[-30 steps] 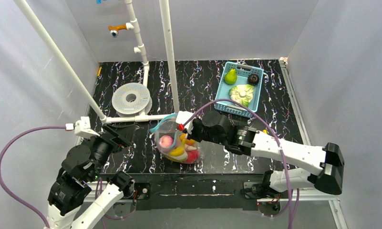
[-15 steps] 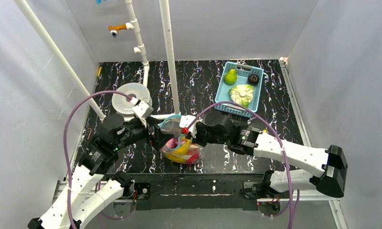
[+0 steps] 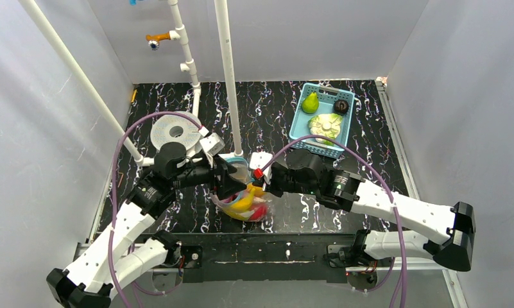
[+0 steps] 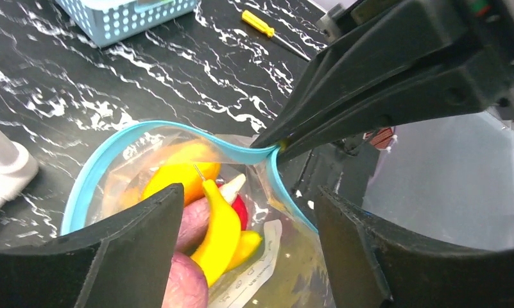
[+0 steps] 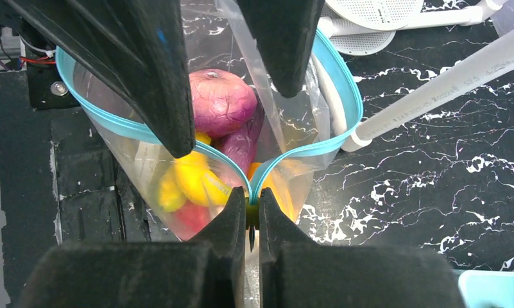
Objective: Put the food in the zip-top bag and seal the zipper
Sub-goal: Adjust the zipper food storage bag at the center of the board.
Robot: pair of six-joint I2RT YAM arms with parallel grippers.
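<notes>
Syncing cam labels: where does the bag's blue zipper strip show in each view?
Top external: zipper at centre, a short blue curve where the arms meet.
Left wrist: zipper arcs across mid-frame over the food.
Right wrist: zipper loops round the bag mouth, narrowing to a V at centre.
Shared landmark: right pincer shut on the zipper's V point, also seen in left wrist.
</notes>
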